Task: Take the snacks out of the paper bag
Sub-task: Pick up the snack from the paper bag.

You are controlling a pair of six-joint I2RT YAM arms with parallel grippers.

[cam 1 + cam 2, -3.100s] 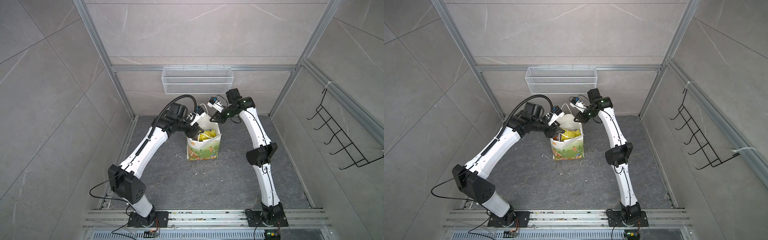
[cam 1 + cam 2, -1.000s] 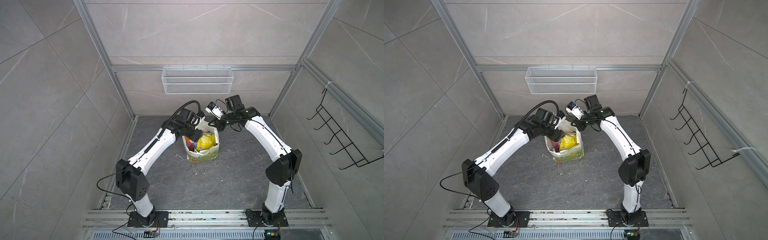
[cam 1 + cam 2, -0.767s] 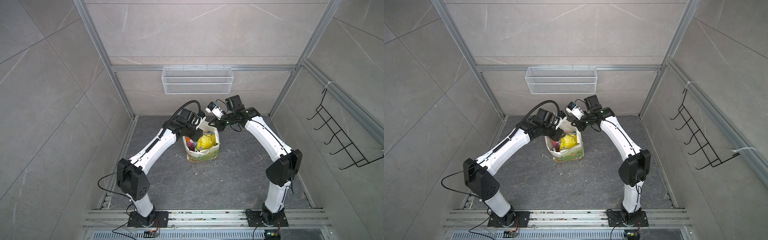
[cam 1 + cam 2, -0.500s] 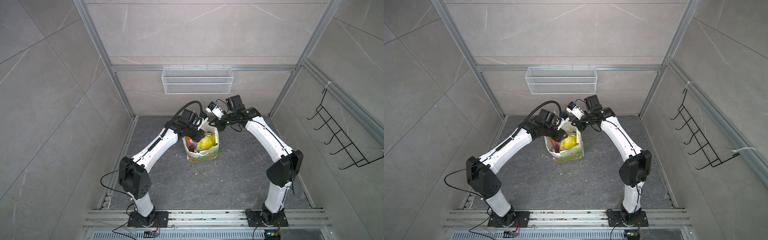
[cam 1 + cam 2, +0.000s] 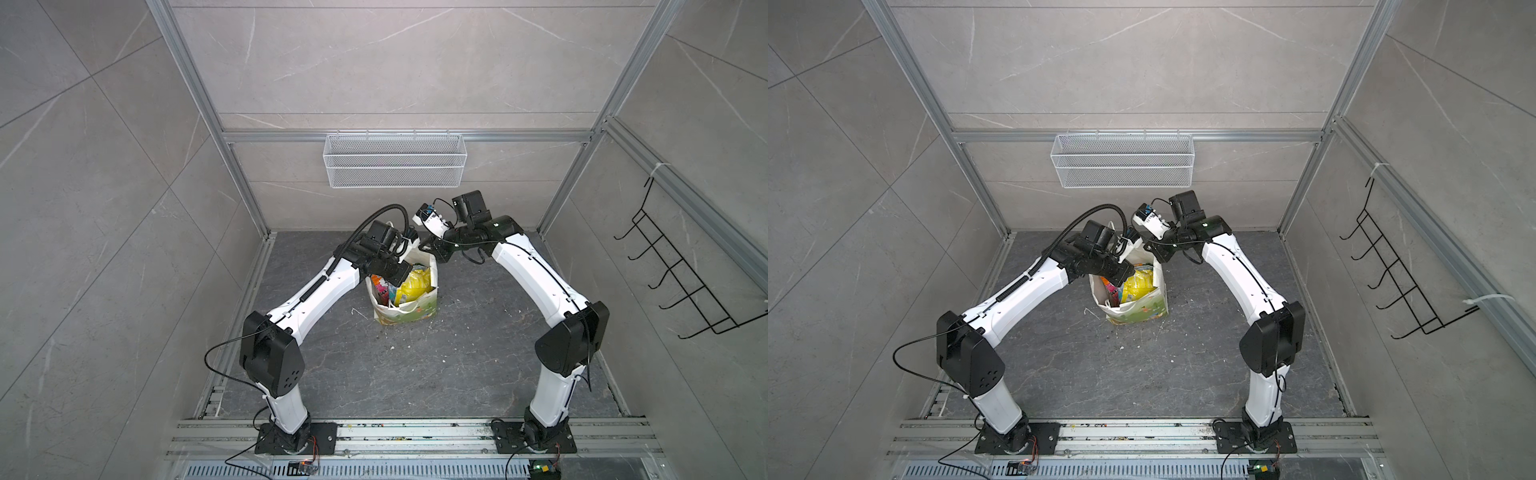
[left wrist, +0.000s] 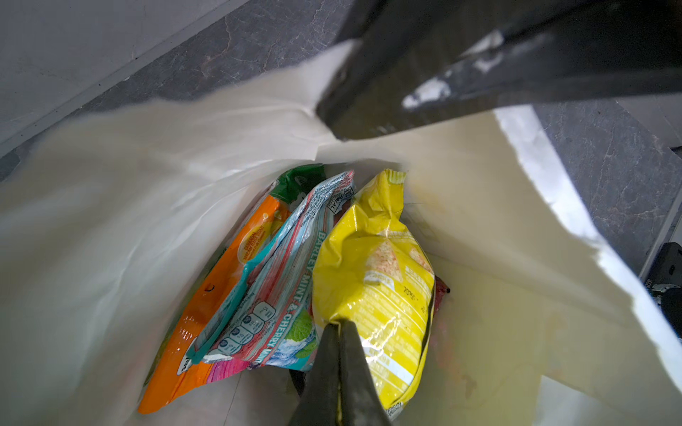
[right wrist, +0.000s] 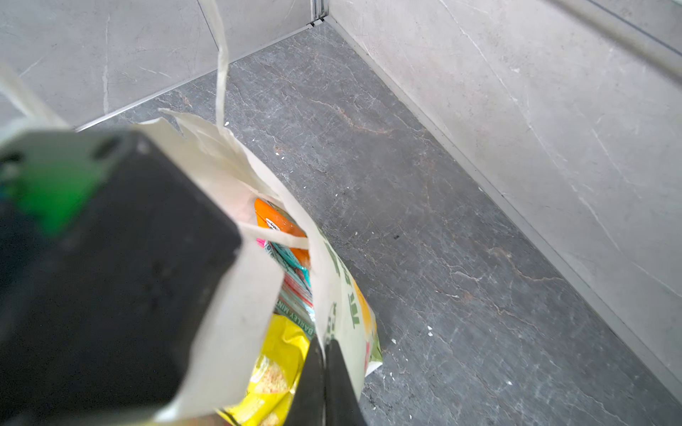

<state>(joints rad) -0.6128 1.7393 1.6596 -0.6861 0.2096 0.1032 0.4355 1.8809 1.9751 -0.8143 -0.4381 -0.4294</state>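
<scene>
A white paper bag [image 5: 409, 311], printed green at its foot, stands open on the dark floor [image 5: 415, 374], nearer its back edge. The left gripper [image 5: 392, 279] dips into the bag's mouth beside a yellow packet [image 5: 413, 284] and a multicoloured packet [image 5: 380, 286]. The right gripper [image 5: 430, 251] meets the bag's far rim. A wire basket [image 5: 395, 166] hangs on the back wall.

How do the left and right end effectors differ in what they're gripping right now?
The left end effector reaches down inside the paper bag, while the right end effector sits at the bag's rim. The left end effector is closed on an edge of the yellow packet; the right end effector is closed on the bag's paper wall and touches no snack. Both are shut, and both work at the same bag.
</scene>
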